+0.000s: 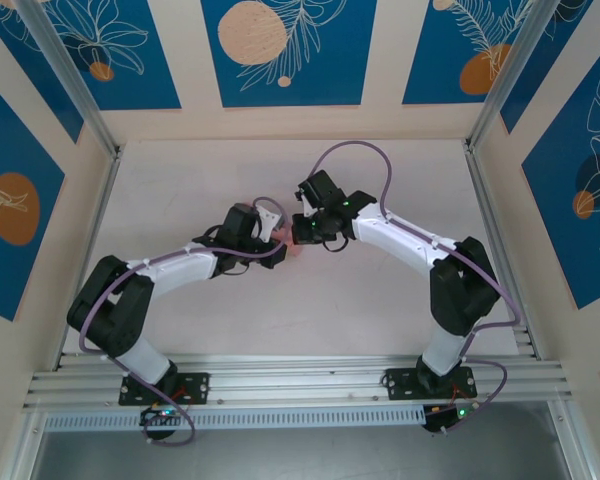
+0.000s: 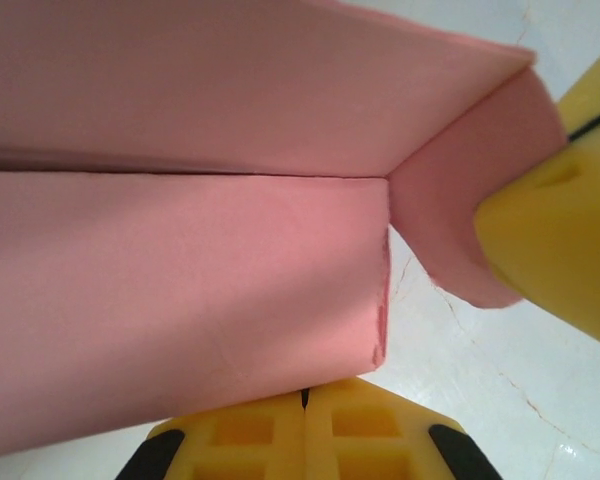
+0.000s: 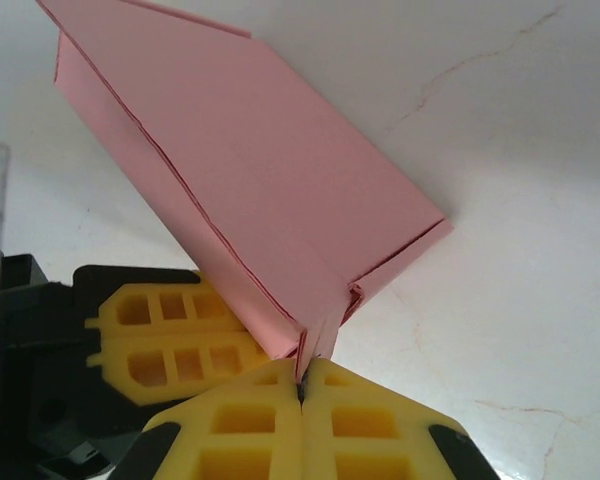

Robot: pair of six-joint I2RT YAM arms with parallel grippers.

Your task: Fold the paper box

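At bottom centre of the right wrist view, right gripper [image 3: 302,378], pads pressed tight on a thin doubled flap at the near corner of the paper box [image 3: 250,190]. At bottom centre of the left wrist view, left gripper [image 2: 305,402], pads together as well, tucked just under the box's lower edge. Cannot tell whether any card is pinched in that seam. Same left pads at lower left of the right wrist view, touching the box's long side wall.

Box: plain pink card, a long rectangular body with sharp creases, slanting from the grippers toward the upper left of the right wrist view, over the white table [image 3: 500,150]. Resting or held clear: hard to say. In the top view, just a small pink patch at frame centre, between the two wrists.

Judged well along. Long walls up, top panel folded over, side seam closed along its length.

Not done: near end unclosed. Rounded end flap at right of the left wrist view sticking out, pushed against the right gripper's yellow finger, not tucked in. Corner flap in the right pads also proud of the body. Far end's state unclear. Probably left: tucking the end flaps, squaring up.
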